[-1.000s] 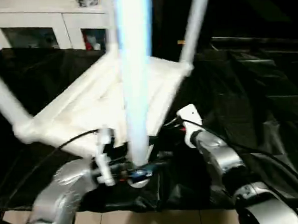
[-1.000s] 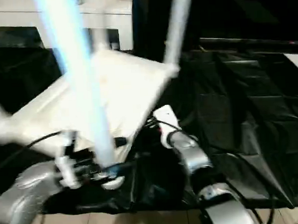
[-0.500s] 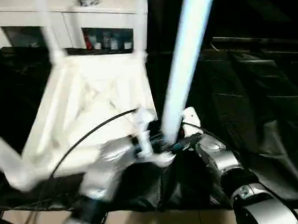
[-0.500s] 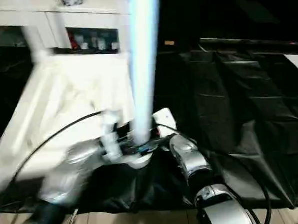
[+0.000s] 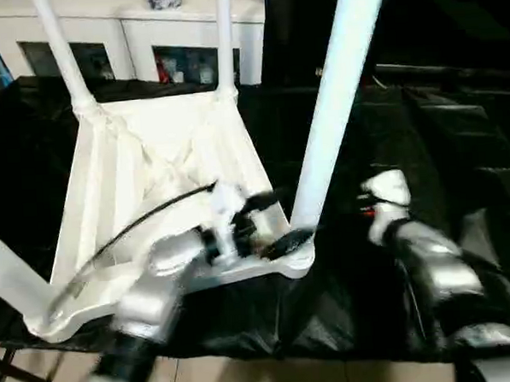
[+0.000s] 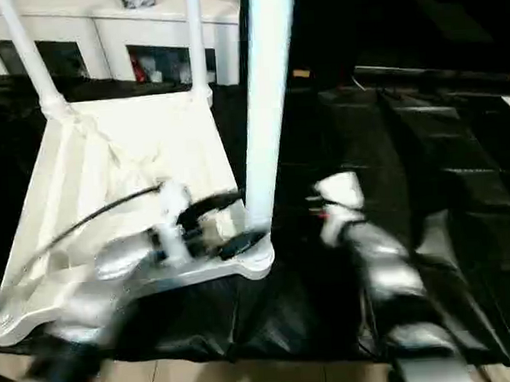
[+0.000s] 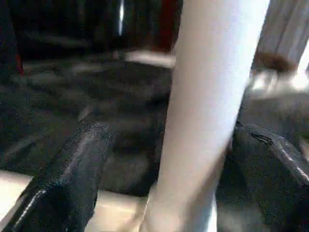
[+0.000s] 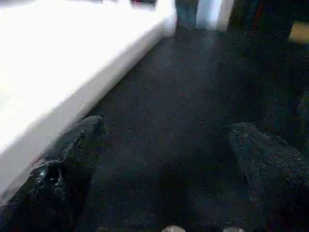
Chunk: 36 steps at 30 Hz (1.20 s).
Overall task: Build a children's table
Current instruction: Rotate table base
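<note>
Tabletop: the white tabletop (image 5: pixel 165 183) lies upside down on the black cloth (image 5: pixel 424 156), ribs facing up, close to the cloth's front edge.
Legs: four white legs stand up from the corner sockets. The nearest leg (image 5: pixel 332 110) sits in the front corner socket (image 5: pixel 297 253). Two more stand at the back corners, and one at the front left corner.
Left gripper: the left gripper (image 7: pixel 193 159) has its two black fingers (image 7: pixel 72 179) on each side of the nearest leg, low down by the socket. They look spread a little wider than the leg. It cannot be told if they touch it.
Right gripper: the right gripper (image 8: pixel 164 169) is spread wide and holds nothing. It hangs over bare cloth just beside the tabletop's side edge.
Step in hand: all four legs are already in, and the tabletop has just been turned.
Room to move: there is lots of open cloth to the right. The front corner sits near the cloth's front edge, so a hard push toward the robot could slide the tabletop off.
Behind: a white cabinet (image 5: pixel 136 35) stands past the back edge.
</note>
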Available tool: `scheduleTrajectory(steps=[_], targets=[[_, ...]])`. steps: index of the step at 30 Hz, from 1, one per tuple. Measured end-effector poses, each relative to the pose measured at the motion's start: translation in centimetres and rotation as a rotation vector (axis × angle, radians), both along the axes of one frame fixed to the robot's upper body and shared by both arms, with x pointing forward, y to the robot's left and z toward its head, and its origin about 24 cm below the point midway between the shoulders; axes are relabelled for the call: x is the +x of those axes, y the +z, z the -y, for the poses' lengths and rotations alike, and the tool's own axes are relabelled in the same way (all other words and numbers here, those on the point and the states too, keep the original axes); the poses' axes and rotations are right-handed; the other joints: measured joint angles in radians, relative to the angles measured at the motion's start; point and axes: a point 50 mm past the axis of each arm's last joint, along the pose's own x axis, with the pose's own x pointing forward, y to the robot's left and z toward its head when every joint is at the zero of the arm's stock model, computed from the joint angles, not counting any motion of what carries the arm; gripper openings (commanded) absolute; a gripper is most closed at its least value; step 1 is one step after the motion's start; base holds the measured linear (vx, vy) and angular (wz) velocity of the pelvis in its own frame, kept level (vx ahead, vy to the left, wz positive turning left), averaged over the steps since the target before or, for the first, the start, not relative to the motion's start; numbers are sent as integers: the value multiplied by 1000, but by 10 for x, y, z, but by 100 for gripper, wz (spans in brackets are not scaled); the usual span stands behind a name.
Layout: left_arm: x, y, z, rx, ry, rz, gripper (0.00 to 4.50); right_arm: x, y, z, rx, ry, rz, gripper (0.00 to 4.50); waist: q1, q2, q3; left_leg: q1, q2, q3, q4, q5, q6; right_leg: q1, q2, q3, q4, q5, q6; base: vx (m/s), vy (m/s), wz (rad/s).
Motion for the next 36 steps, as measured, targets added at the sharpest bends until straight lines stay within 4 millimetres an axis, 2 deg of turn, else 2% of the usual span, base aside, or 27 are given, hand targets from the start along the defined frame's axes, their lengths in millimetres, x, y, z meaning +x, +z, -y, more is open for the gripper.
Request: scheduleTrajectory(steps=[3,6,10,12,13,16,17,18,23,24,26,29,31,36], targets=[[-3,-8,-16,132,-15,-3,448,-8,19,8,-5,15,118,450,3,0,0,-1,0,0,0,0,0,0,0,0,0,0,0,0,0,0],[-3,-16,-26,223,-14,-10,448,-18,30,8,-32,41,215,450,8,-1,0,-1,0,0,0,0,0,0,0,0,-1,0,1,0,0,0],[-2,-23,-35,286,-2,-22,448,-35,30,5,-69,92,259,450,14,-1,0,-1,0,0,0,0,0,0,0,0,-2,-1,2,0,0,0],[-2,-23,-35,291,-3,-26,420,-42,31,3,-71,105,270,450,16,0,0,-1,0,0,0,0,0,0,0,0,-2,-1,2,0,0,0],[-1,-23,-35,291,-3,-32,420,-44,31,3,-71,109,270,450,16,0,0,-1,0,0,0,0,0,0,0,0,-2,-1,2,0,0,0],[1,-22,-31,286,-8,-56,407,-47,29,3,-71,106,253,450,16,0,-1,-1,0,0,0,0,0,1,0,0,-2,-1,1,0,0,0],[1,-22,-29,283,-12,-64,381,-49,28,4,-72,105,242,450,17,0,-1,-1,0,0,0,0,0,1,0,0,-2,-1,1,0,0,0],[1,-22,-29,279,-18,-75,375,-51,26,4,-78,111,222,450,17,0,-1,-1,0,0,0,0,0,1,0,0,-3,-1,1,0,0,0],[4,-20,-27,307,-41,-86,368,-58,16,6,-119,157,121,450,16,7,-2,-1,-1,0,-2,0,0,2,0,0,-6,0,1,0,0,0],[5,-19,-27,316,-46,-88,339,-59,13,7,-133,175,94,450,16,10,-2,-1,-1,0,-2,0,0,3,0,0,-6,0,1,0,0,0],[6,-19,-29,329,-46,-92,337,-60,12,9,-150,198,66,450,16,12,-3,0,-1,0,-2,0,0,3,0,0,-7,0,1,0,0,0],[7,-16,-34,362,-67,-106,298,-62,10,12,-153,235,19,450,13,13,-3,1,-1,0,-5,0,0,3,0,0,-7,0,1,0,0,0],[6,-13,-38,384,-80,-125,291,-63,9,13,-154,263,-12,450,7,15,-4,1,-1,0,-6,0,0,3,0,0,-8,0,1,0,0,0],[-4,-19,-40,402,-112,-222,245,-63,9,10,-173,316,-36,450,2,15,-4,0,-1,0,-6,0,0,2,0,-1,-9,0,1,0,0,0]])
